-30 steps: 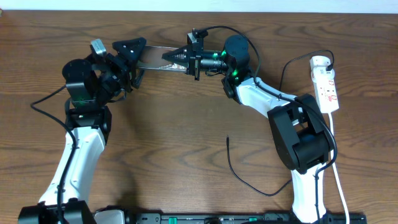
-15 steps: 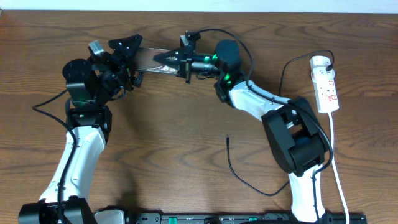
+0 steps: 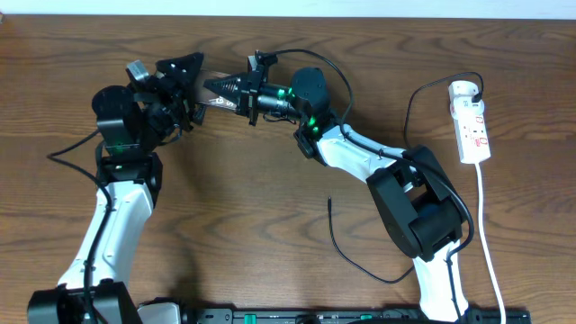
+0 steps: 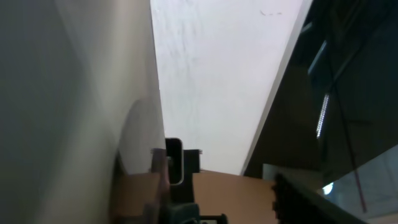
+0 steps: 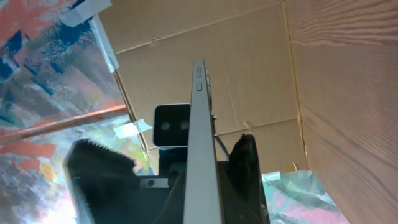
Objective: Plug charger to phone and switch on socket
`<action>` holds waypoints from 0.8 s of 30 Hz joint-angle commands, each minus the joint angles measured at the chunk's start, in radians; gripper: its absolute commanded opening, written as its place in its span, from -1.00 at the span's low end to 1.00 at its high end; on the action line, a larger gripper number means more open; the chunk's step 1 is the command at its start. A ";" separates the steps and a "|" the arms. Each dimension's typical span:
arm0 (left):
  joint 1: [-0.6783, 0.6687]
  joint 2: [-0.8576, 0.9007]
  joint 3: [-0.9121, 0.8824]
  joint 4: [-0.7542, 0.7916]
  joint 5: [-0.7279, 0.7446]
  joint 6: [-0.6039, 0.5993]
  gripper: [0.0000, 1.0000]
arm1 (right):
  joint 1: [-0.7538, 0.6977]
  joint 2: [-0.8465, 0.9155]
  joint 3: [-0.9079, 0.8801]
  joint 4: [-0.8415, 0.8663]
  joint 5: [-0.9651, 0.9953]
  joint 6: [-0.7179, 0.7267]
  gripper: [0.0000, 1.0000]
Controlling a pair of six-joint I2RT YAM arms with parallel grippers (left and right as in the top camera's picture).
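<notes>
Currently the phone is being held edge-on in the air above the far edge of the table, left of centre. It is being pinched between the closed jaws of the right gripper. The left gripper is being held spread around the phone's other end, with one serrated finger standing apart from it. The charger is being borne by the table towards its near edge, right of centre. The socket is being borne near the far right corner.
</notes>
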 commanded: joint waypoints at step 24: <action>0.012 0.028 -0.010 -0.017 -0.029 0.133 -0.21 | 0.011 -0.008 0.014 0.004 -0.058 -0.025 -0.97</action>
